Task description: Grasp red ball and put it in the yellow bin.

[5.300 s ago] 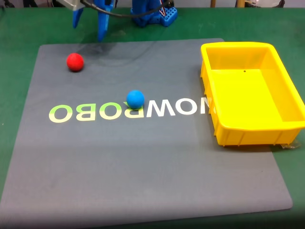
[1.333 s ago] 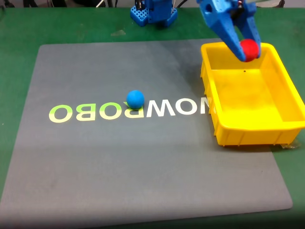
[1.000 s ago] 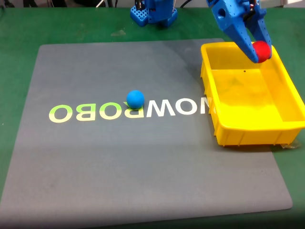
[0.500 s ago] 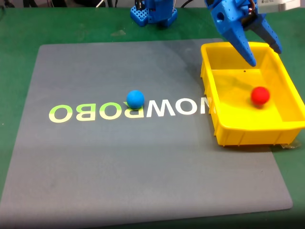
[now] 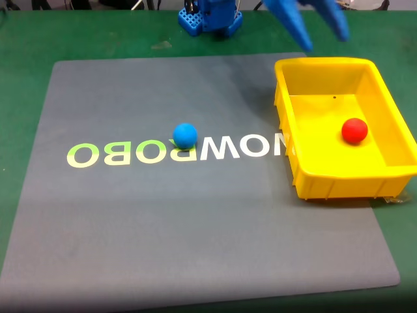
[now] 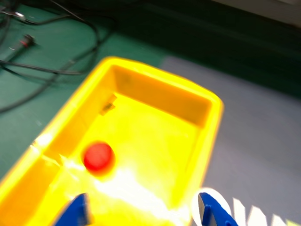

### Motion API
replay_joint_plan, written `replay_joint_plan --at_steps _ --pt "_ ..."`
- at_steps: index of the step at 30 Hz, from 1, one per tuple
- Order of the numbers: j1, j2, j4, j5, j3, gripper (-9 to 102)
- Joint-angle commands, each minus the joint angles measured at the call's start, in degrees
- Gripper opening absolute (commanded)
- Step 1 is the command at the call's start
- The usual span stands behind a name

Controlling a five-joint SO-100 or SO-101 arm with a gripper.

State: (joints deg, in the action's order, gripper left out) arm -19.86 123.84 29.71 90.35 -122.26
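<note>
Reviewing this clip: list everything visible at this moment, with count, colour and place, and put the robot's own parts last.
red ball: one, red, resting on the floor inside the yellow bin; seen there in the wrist view too.
yellow bin: one, bright yellow, at the right edge of the mat in the fixed view.
blue ball: one, blue, on the mat over the lettering, left of the bin.
mat: one, grey with pale lettering, on the green table.
table: green surface around the mat.
cables: several, dark, on the green surface beside the bin in the wrist view.
robot base: blue, at the top edge of the fixed view.
gripper: one, blue, open, blurred, above the bin's far rim.
</note>
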Motion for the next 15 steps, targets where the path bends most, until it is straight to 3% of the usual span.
replay_joint_plan --at_steps 1,4,15 --pt "5.4 17.5 0.4 2.8 -14.3 10" --pt "9.6 29.4 2.9 5.8 -27.4 0" --pt "17.8 59.3 19.2 12.8 -54.8 0"
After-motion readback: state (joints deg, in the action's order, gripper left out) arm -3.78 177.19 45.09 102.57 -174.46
